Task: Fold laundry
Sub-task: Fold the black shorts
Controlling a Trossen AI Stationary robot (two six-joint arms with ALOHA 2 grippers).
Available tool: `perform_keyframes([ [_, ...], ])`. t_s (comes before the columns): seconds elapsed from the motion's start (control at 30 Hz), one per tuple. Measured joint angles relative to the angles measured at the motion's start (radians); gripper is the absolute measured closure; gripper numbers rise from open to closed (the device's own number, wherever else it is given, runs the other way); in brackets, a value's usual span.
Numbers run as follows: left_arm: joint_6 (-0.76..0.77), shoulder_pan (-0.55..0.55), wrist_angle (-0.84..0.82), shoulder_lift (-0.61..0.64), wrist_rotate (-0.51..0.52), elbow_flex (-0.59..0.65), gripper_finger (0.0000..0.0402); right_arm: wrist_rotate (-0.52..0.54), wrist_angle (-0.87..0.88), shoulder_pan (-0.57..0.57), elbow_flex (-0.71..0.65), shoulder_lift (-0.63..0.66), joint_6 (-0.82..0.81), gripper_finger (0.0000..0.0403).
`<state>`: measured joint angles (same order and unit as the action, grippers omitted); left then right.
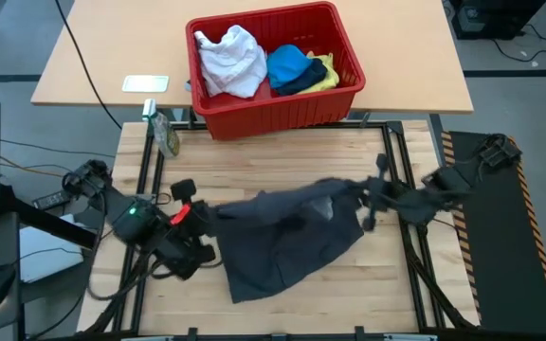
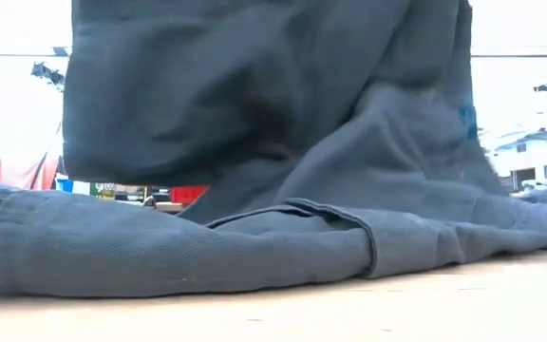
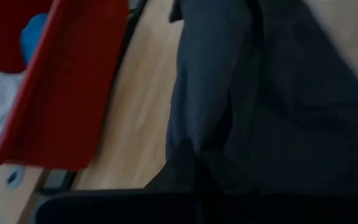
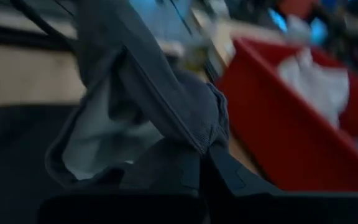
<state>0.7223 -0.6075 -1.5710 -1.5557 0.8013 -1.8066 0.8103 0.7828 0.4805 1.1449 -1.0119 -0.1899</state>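
The left arm reaches in from the table's left edge, its links folded low and angled toward the middle, and the left gripper sits at the left end of the dark grey garment with its jaws pressed together on the cloth. The right arm stretches in from the right edge, nearly straight and level across the table, and the right gripper is at the garment's upper right corner, jaws likewise clamped on a gathered fold. In the right wrist view the pinched cloth rises from between its fingers.
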Motion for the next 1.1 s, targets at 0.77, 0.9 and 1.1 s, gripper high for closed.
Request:
perform_keyframes([
  [0.77,-0.290,0.848,0.201,0.009,0.064,0.442,0.0308,-0.067,-0.400,-0.719,-0.409,-0.046,0.005,0.0260],
  [0.9,-0.281,0.875,0.170,0.009,0.061,0.443,0.0282,-0.066,-0.366,-0.713,-0.416,-0.039,-0.048,0.0218],
  [1.1,-0.222,0.794,0.174,0.008,-0.034,0.443,0.0260,-0.482,-0.443,-0.661,-0.550,-0.081,-0.118,0.0212],
])
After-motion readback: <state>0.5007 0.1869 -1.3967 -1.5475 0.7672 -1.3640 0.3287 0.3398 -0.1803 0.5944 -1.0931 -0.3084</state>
